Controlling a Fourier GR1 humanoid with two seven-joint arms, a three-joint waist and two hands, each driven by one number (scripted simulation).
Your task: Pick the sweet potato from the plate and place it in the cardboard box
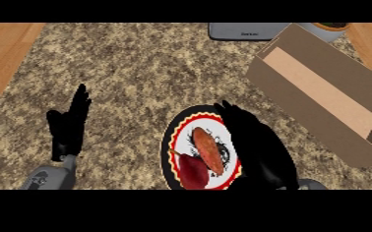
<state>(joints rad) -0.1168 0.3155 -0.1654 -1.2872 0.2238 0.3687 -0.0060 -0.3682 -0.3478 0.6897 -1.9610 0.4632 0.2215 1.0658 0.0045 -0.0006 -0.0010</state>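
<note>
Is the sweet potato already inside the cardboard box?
No, the sweet potato lies on the plate, beside the right hand, while the cardboard box stands apart to the right.

The speckled granite desk (138,73) carries a plate (176,128) just left of the right robot hand (258,147), and a cardboard box (312,93) beyond it, to its right.

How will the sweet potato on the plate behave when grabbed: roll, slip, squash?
The sweet potato looks long and tapered, so it probably rolls sideways if nudged. It looks solid, likely stiff, not squashy. It lies against a dark red item on the plate, which may shift when the right hand closes.
</note>
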